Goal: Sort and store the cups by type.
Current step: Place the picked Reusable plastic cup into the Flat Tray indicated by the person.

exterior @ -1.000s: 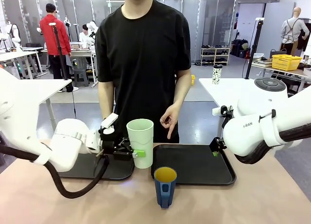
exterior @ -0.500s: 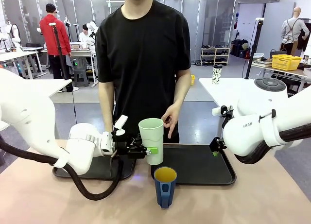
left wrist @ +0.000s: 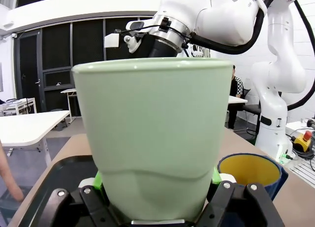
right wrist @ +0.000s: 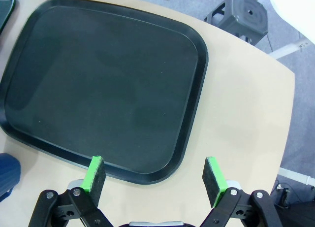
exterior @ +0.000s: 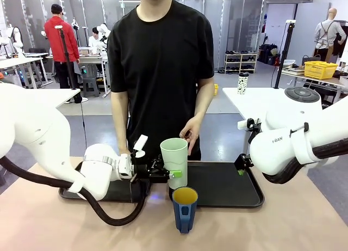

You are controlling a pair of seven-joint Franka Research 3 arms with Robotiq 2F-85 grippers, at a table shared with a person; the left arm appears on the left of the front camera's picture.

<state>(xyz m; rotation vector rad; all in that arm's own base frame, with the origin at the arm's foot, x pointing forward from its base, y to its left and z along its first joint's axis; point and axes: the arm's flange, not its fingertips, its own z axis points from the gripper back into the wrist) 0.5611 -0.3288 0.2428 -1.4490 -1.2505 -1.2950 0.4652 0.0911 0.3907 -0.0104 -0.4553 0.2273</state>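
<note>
The mint tumbler is upright, clamped low between the left fingers, at the left edge of the right tray. The blue mug sits just nearer on the table. The right fingers hang apart over that tray's edge.

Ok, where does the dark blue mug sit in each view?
Front view: dark blue mug bottom centre, on the table just before the right black tray.
Left wrist view: mug lower right, yellow inside showing, right of the mint-green tumbler.
Right wrist view: dark blue sliver at the lower left edge, likely the mug.
Shared landmark: the right black tray next to it.
</note>
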